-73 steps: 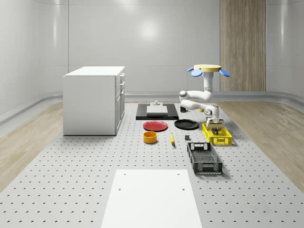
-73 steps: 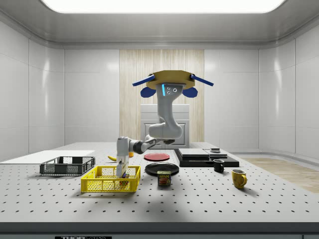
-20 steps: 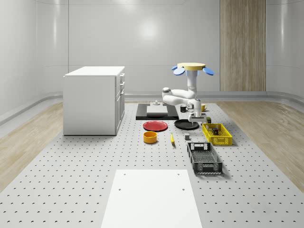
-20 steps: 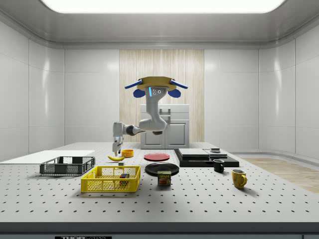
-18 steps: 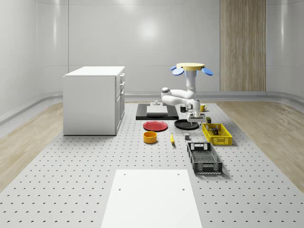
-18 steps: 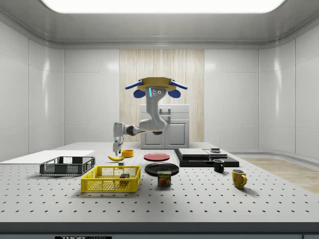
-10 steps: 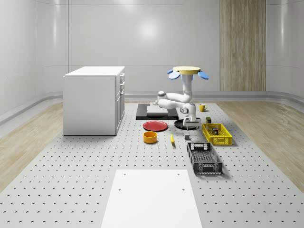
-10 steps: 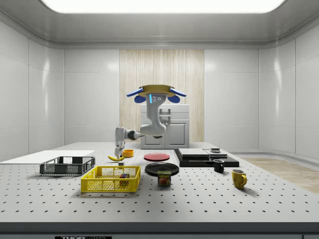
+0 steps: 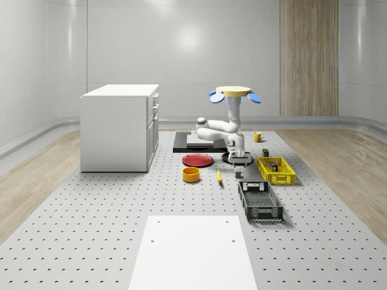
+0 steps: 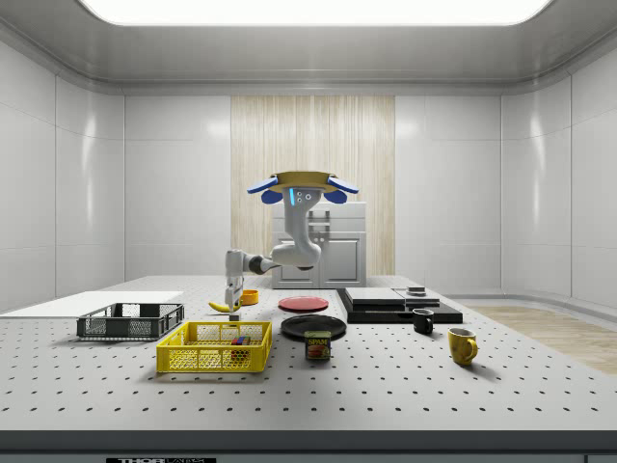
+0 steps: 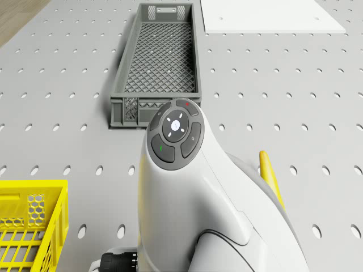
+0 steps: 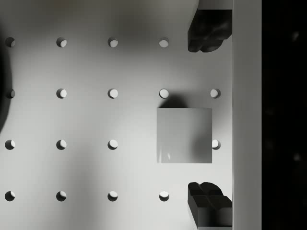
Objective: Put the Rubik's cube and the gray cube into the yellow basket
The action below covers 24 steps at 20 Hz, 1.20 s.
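- Drone [image 9: 234,92] is hovering above the perforated table [image 9: 91,229], over the black plate [image 9: 228,158] at the far middle of the scene; its arm is bending down and forward.
- Gripper [image 9: 240,161] is hanging just above the table in the whole-scene view, directly over the gray cube [image 9: 239,174], which is sitting at roughly 9 o'clock from the yellow basket [image 9: 277,171] in that view.
- Fingers [image 12: 209,29] are standing spread apart in the wrist view (released, holding nothing), with the gray cube [image 12: 184,135] lying on the table between them and touching neither.
- Rubik's cube [image 10: 240,340] is lying inside the yellow basket [image 10: 214,347] in the side view, with a small dark item beside it that cannot be identified.
- Black crate [image 11: 159,56] is lying on the table beyond the arm in the drone view, with a banana [image 11: 270,175] showing beside the arm.
- Red plate [image 9: 198,160] and orange bowl [image 9: 191,174] are sitting at about 9 o'clock from the gripper in the whole-scene view.
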Motion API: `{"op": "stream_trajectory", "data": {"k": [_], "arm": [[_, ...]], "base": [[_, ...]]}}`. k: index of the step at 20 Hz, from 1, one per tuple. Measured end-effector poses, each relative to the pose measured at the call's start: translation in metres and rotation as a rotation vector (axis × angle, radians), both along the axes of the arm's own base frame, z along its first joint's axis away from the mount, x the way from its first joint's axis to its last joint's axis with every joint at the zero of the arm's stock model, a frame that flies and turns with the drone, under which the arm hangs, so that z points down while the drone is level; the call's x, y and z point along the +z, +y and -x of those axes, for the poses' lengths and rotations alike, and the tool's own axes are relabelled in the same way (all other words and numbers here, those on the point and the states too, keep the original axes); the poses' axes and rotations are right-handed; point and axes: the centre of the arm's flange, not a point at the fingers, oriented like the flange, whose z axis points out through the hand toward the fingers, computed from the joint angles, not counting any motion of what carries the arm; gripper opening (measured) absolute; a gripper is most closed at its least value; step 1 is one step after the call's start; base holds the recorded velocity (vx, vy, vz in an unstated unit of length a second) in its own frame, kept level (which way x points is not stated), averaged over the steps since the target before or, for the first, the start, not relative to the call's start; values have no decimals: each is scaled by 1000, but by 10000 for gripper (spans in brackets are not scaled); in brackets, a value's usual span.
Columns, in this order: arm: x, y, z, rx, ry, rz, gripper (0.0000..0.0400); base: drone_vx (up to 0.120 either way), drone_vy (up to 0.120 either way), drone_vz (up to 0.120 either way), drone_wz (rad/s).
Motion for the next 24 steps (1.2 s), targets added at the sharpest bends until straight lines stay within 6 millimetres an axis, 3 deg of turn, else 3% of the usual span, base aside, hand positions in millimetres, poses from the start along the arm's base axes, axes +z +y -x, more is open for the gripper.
{"op": "stream_trajectory", "data": {"k": [3,9,24], "arm": [[0,0,0,0,0,0,400],[1,0,0,0,0,0,400],[33,5,0,0,0,0,400]], "base": [[0,-53,-93,0],[0,-13,0,0],[0,0,0,0]]}}
